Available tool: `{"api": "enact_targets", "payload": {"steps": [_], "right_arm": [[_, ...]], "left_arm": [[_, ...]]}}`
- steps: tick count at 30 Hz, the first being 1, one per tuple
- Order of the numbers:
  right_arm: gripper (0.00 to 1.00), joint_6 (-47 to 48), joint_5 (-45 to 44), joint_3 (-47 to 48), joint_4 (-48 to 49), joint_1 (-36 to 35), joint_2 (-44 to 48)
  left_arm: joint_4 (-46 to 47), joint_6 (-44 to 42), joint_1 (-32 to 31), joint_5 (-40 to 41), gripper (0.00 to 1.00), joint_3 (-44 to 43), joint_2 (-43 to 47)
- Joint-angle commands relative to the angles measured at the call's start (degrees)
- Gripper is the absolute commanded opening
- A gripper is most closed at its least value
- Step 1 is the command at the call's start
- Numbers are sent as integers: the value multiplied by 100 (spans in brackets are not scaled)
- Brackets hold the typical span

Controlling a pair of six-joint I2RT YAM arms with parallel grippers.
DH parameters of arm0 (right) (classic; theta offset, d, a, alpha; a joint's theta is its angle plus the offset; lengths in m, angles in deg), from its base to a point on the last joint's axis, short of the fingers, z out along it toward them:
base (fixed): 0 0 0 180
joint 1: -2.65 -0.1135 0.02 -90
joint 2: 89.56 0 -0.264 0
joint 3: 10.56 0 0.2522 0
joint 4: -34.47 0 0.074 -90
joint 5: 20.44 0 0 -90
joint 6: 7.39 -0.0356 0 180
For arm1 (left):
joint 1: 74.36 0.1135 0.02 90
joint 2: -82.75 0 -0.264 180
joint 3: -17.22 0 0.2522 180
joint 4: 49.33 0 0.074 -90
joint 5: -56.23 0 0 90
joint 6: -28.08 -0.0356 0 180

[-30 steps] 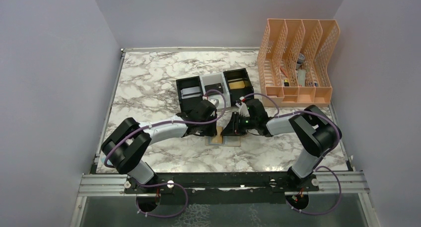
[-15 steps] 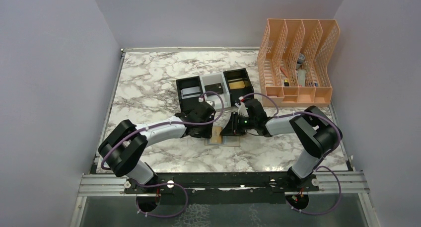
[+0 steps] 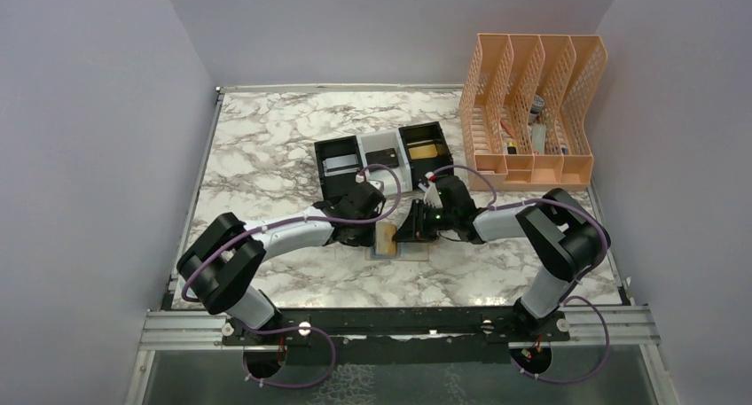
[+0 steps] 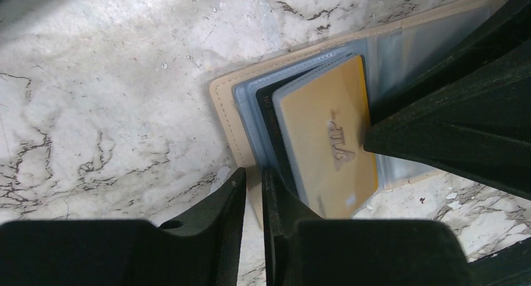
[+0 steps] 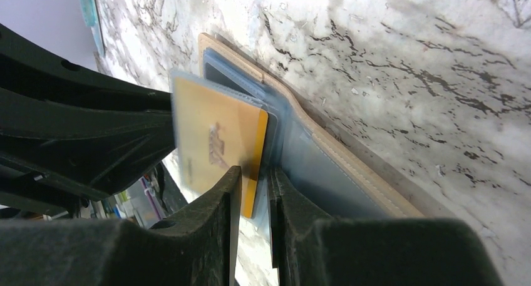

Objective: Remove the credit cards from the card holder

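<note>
The card holder (image 3: 387,242) lies open on the counter (image 3: 266,148), at 6 o'clock from the bins (image 3: 381,154). The right tool (image 5: 253,176) is closing on the protruding gold card (image 4: 325,142). The left tool (image 4: 253,179) is narrow at the holder's edge, its grip unclear. Unpinned, the holder could drag along.

tabletop (image 4: 94,79): smooth, glossy marble look. holder (image 4: 224,104): matt tan leather-like cover, clear bluish plastic pockets (image 4: 407,54), faint sheen. gold card (image 4: 325,136): smooth plastic, satin finish. organizer (image 3: 532,104): peach plastic mesh.
</note>
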Motion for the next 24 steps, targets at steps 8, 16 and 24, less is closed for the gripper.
{"api": "enact_targets", "payload": {"steps": [8, 16, 24], "right_arm": [[1, -60, -292, 68, -35, -191, 41], [1, -103, -394, -15, -79, -186, 198], [1, -8, -682, -21, -378, -186, 419]], "left_arm": [[-202, 167, -153, 224, 18, 190, 17], [-432, 387, -149, 757, 28, 139, 465], [-319, 554, -153, 908, 34, 153, 838]]}}
